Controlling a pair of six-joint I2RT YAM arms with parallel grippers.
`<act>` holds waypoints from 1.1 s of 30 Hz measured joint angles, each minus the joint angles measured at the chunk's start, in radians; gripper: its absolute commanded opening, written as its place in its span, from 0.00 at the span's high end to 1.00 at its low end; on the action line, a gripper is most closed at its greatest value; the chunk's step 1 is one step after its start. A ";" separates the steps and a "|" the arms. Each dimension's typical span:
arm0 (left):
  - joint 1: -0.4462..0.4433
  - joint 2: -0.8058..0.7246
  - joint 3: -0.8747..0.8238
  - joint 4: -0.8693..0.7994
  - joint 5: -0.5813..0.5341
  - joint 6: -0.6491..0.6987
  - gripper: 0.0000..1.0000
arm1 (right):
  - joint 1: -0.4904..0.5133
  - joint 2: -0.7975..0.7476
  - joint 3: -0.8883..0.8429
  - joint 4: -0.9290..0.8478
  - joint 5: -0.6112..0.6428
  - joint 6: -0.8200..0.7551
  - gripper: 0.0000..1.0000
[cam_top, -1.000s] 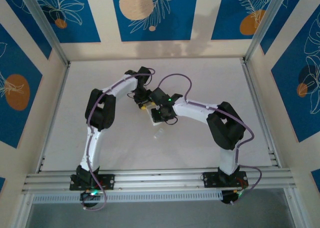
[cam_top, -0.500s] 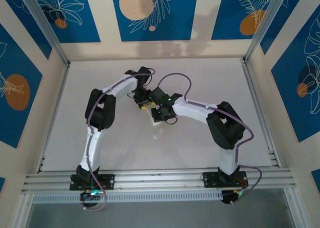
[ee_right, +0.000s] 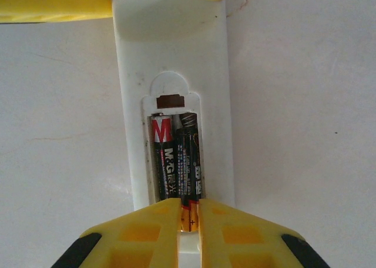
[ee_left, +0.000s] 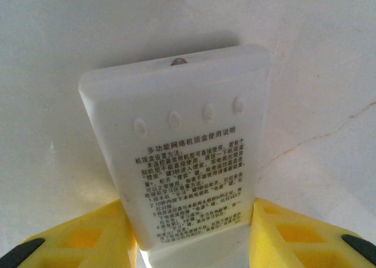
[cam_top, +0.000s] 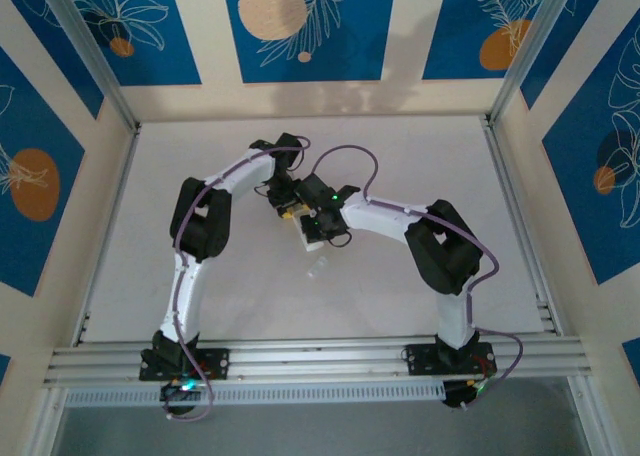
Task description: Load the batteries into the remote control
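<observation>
1. Step in hand: seating the last cell. The remote control point(ee_left: 176, 127) lies back-up on the white worktop point(ee_right: 294, 103) between the two arms, about the middle of the worktop, its printed instructions facing the left wrist camera.
2. The left tool point(ee_left: 191, 214) is clenched across the remote control's width. One yellow finger presses each long edge, which steadies the body.
3. At the other end the battery compartment point(ee_right: 171, 90) is uncovered, and both batteries lie in it side by side.
4. The first battery point(ee_right: 163, 159), with the red label, looks fully bedded along the left wall.
5. The second battery point(ee_right: 191, 159) has its far end against the spring point(ee_right: 188, 120). Its coppery near end shows in the thin slit between the right tool's fingers.
6. The right tool point(ee_right: 189, 205) is drawn almost together and grasps that near end of the second battery.
7. The yellow fingers hide the near contact, so whether this end has dropped home or rides a little high cannot be told.
8. Judged from this, the task is close to done. The next move calls for a short push toward the spring and down into the compartment. The right tool should then let go gently and lift straight up so the cell is not dragged out.
9. The left tool ought to hold firm until then.
</observation>
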 measured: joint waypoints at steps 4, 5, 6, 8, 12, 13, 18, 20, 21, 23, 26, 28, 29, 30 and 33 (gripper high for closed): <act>0.000 0.000 0.000 0.000 0.002 0.000 0.55 | 0.000 0.007 0.011 -0.006 0.000 0.000 0.84; 0.000 0.000 0.000 0.000 0.002 0.000 0.56 | 0.000 0.011 0.014 -0.010 0.000 -0.001 0.84; 0.001 0.000 0.000 0.000 0.003 -0.001 0.55 | 0.001 0.013 0.021 -0.016 0.000 0.000 0.84; 0.001 0.000 0.000 -0.001 0.003 -0.001 0.55 | 0.001 0.019 0.032 -0.034 0.000 0.000 0.84; 0.003 0.000 0.000 -0.002 0.003 -0.005 0.56 | 0.002 0.028 0.050 -0.057 0.001 0.000 0.85; 0.003 0.000 0.000 -0.002 0.004 -0.005 0.55 | 0.002 0.029 0.053 -0.060 0.002 0.000 0.85; 0.004 0.000 0.000 -0.002 0.007 -0.010 0.56 | 0.003 0.040 0.071 -0.085 0.005 0.000 0.85; 0.005 0.000 0.000 -0.003 0.010 -0.011 0.56 | 0.003 0.043 0.077 -0.094 0.008 0.000 0.85; 0.006 0.000 0.000 -0.003 0.010 -0.011 0.56 | 0.003 0.045 0.081 -0.098 0.008 0.000 0.85; 0.006 0.000 0.000 -0.003 0.011 -0.012 0.56 | 0.003 0.050 0.088 -0.107 0.008 0.000 0.85; 0.009 0.000 0.000 -0.003 0.018 -0.013 0.56 | 0.005 0.058 0.102 -0.121 0.008 0.000 0.85; 0.010 0.000 0.000 -0.004 0.020 -0.013 0.56 | 0.006 0.062 0.110 -0.132 0.009 0.000 0.85; 0.010 0.000 0.000 -0.004 0.021 -0.013 0.56 | 0.006 0.064 0.113 -0.135 0.009 0.000 0.85; 0.011 0.000 0.000 -0.004 0.021 -0.015 0.56 | 0.007 0.066 0.116 -0.138 0.009 0.001 0.85; 0.012 0.000 0.000 -0.006 0.023 -0.018 0.57 | 0.008 0.071 0.125 -0.148 0.011 0.003 0.85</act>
